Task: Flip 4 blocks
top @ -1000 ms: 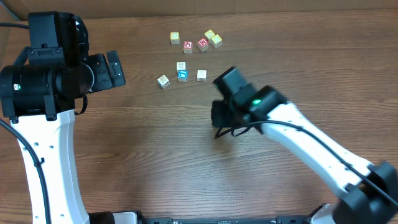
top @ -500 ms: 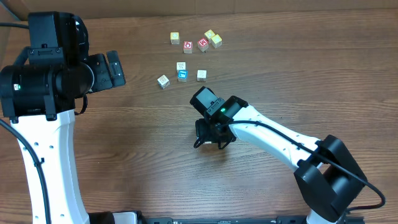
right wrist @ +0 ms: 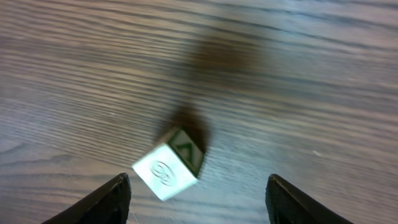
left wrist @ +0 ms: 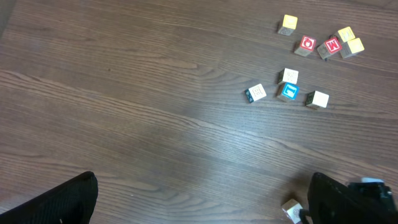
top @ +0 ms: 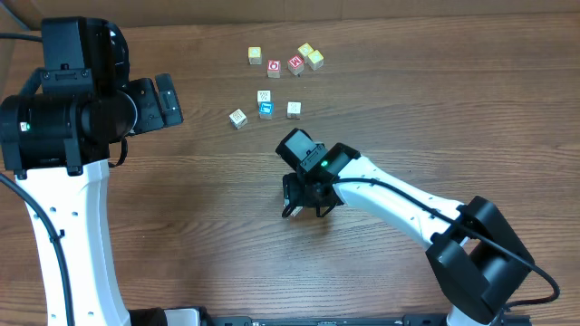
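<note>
A small pale block [right wrist: 169, 163] with a faint oval mark on one face and a green letter on another sits between the fingers of my right gripper [right wrist: 198, 190]. It looks tilted and blurred, and neither finger touches it. The jaws stand open. From above, this gripper [top: 304, 204] hangs over mid-table and hides the block. The left wrist view catches the same block [left wrist: 291, 210] at its lower edge. Further back lie a blue-faced block [top: 265, 110], two red-faced blocks [top: 274, 68] and whitish blocks [top: 294, 109]. My left gripper [top: 159, 101] is open, raised at the left, holding nothing.
Yellow-faced cubes [top: 314, 60] sit at the back of the cluster, with another [top: 255, 55] to their left. A cube with a grey dotted face [top: 264, 96] stands just behind the blue one. The right arm [top: 408, 204] stretches across the table's right half.
My right arm moved mostly down, toward the table. Its jaws opened wide and the pale block now sits free between them. The left arm has not moved.
</note>
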`<action>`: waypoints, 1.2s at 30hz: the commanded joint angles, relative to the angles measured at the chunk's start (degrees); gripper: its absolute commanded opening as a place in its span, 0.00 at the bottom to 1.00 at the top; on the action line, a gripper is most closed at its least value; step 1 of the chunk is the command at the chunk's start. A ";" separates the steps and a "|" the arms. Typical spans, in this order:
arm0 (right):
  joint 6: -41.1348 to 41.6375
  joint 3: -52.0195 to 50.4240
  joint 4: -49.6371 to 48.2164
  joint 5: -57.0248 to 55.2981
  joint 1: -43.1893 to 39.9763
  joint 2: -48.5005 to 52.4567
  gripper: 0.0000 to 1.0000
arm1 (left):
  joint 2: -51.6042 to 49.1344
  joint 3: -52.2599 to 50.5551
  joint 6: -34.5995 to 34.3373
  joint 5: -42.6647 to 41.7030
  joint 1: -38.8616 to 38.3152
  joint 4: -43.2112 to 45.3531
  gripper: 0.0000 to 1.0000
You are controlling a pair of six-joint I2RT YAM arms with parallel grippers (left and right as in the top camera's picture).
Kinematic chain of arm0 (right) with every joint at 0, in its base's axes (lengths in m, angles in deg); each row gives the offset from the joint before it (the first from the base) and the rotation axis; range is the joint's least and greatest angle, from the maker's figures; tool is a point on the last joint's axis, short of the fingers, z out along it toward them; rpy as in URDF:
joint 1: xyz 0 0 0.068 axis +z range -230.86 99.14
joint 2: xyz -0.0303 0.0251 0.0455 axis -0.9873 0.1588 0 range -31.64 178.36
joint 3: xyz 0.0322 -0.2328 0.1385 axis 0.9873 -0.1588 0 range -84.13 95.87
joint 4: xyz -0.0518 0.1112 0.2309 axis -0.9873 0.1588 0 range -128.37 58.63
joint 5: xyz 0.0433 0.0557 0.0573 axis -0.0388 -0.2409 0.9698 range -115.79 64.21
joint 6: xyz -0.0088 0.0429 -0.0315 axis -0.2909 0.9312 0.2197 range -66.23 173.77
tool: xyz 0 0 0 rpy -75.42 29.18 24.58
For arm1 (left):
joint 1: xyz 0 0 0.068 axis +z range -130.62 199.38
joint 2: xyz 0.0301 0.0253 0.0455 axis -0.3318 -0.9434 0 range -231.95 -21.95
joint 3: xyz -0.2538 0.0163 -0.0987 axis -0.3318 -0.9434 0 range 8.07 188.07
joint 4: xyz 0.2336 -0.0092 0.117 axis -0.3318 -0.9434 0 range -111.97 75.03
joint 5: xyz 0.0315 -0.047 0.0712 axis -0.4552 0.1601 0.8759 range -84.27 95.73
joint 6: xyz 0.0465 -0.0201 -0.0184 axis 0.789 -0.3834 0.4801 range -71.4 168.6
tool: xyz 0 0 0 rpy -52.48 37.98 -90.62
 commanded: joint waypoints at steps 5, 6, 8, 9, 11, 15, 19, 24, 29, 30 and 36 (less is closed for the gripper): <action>-11.08 -4.46 -8.22 -0.50 2.34 -0.02 0.70 | -0.20 0.70 -1.20 0.70 -0.28 -0.09 1.00; -11.56 -4.94 -9.18 -0.52 2.45 -0.02 0.69 | -0.20 0.68 -1.20 0.70 -0.26 -0.09 1.00; -11.54 -6.25 -11.58 -0.52 2.49 -0.02 0.66 | -0.20 0.68 -1.20 0.70 -0.28 -0.09 1.00; -11.56 -6.71 -12.11 -0.55 2.47 -0.02 0.64 | -0.20 0.68 -1.20 0.70 -0.28 -0.09 1.00; -11.56 -7.48 -12.72 -0.57 2.47 -0.02 0.60 | -0.20 0.68 -1.20 0.72 -0.28 -0.09 1.00; -11.56 -8.66 -13.60 -0.55 2.47 -0.02 0.54 | -0.20 0.68 -1.20 0.70 -0.28 -0.09 1.00; -11.54 -9.22 -13.86 -0.57 2.47 -0.02 0.48 | -0.20 0.68 -1.20 0.70 -0.28 -0.09 1.00; -11.43 -9.20 -14.43 -0.94 2.40 -0.02 0.32 | -0.20 0.68 -1.20 0.70 -0.28 -0.09 1.00; -11.06 -9.16 -13.81 -7.08 2.29 -0.04 0.30 | -0.20 0.70 -1.20 0.70 -0.28 -0.09 1.00; -10.86 -9.16 -13.57 -8.13 2.29 -0.04 0.30 | -0.20 0.68 -1.20 0.70 -0.28 -0.09 1.00; -3.13 -8.17 -10.25 -9.81 2.29 -0.11 0.31 | -0.20 0.68 -1.20 0.70 -0.28 -0.09 1.00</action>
